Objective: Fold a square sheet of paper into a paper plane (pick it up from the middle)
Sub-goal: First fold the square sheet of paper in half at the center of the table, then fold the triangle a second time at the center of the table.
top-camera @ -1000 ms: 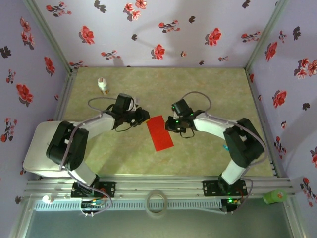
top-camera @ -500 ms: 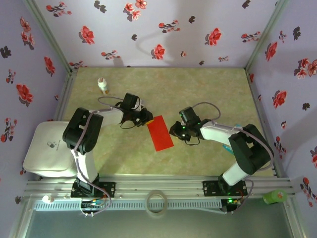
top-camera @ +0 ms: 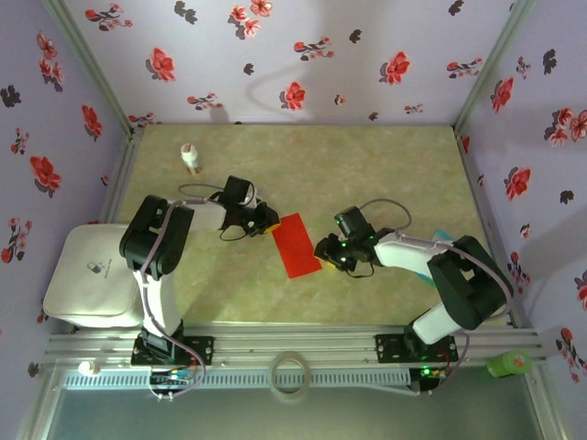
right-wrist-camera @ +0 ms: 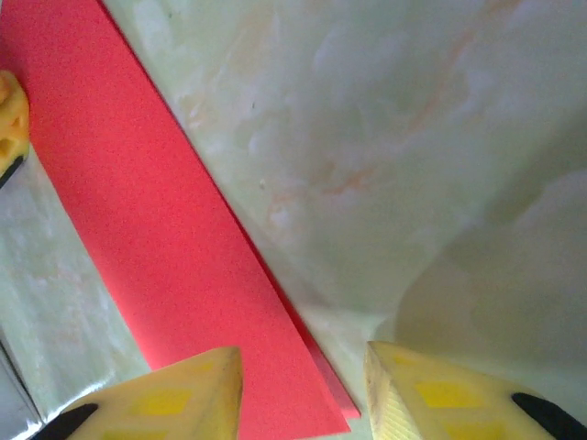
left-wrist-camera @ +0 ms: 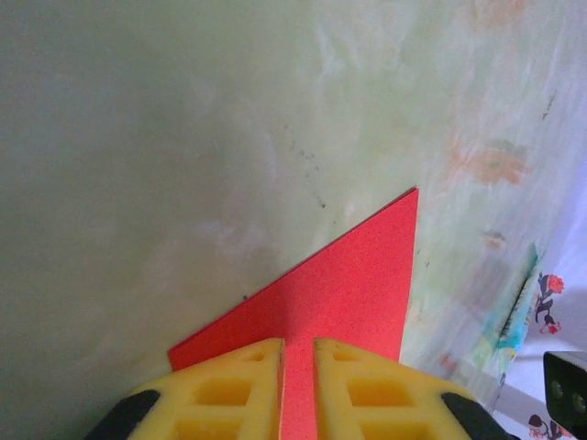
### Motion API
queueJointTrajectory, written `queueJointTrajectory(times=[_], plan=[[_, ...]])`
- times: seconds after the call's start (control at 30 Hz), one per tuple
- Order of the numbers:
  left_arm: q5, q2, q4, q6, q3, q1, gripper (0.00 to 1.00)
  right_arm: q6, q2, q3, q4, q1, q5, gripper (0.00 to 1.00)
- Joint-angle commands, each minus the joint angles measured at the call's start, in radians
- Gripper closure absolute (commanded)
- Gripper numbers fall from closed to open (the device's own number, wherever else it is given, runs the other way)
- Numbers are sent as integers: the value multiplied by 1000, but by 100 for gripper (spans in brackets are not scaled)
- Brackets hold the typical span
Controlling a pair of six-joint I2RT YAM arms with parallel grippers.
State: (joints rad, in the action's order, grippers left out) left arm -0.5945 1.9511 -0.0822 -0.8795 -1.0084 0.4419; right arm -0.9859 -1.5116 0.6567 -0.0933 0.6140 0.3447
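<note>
1. The folded red sheet of paper [top-camera: 296, 245] lies flat on the counter [top-camera: 385, 174] between both hands; it looks light, limp and easily creased.
2. The left hand [top-camera: 268, 220] shows only a slit at the far corner; the right hand [top-camera: 323, 249] stands part-spread by the near edge.
3. I'd pinch an edge gently; flat paper offers little purchase.

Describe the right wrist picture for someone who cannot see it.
A strip of red paper lies diagonally on a pale marbled table. At the bottom, the right tool's two yellow fingertips stand apart, flanking the paper's corner.
</note>
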Motion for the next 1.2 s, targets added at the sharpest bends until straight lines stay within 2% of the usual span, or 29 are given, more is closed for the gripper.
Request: queueJointTrajectory(times=[0.0,0.17,0.3,0.4,0.77,1.17], plan=[[14,26,33,29,53,-6,83,-31,30,-29,-5,8,33,60],[12,27,36,35,54,-9,83,-44,13,-39,5,10,45,59],[11,37,42,34,45,-9,84,-54,-14,-46,68,16,84,62],[11,38,42,37,45,-9,84,-49,-21,-33,63,23,83,65],[9,40,33,36,47,-9,84,-50,-15,-28,79,26,75,66],[-34,66,70,118,-25,12,84,-65,-16,-39,193,19,82,66]])
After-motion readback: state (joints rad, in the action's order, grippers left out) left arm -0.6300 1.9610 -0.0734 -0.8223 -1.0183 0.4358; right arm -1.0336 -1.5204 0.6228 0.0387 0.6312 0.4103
